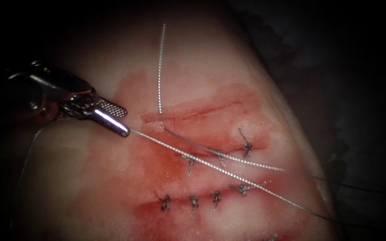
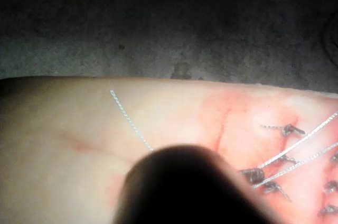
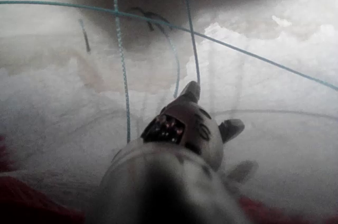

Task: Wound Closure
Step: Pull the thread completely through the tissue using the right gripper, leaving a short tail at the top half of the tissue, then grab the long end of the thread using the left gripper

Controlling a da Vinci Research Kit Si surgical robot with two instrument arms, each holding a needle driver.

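The tissue (image 1: 211, 76) is pale, smeared with red fluid (image 1: 166, 160); the open cut (image 1: 188, 114) sits above two rows of knotted stitches (image 1: 193, 201). The left tool (image 1: 122, 120), left of the cut, has its jaws spread slightly, the lower one touching the thread (image 1: 211, 166) stretched across the stitches. The right tool (image 3: 191, 93) has its jaws spread open.

We see the left tool (image 1: 115, 119) as glossy polished metal w/ ridged jaw faces, the thread (image 1: 211, 166) twisted and shiny, the tissue (image 1: 211, 67) wet-glossy and smooth.
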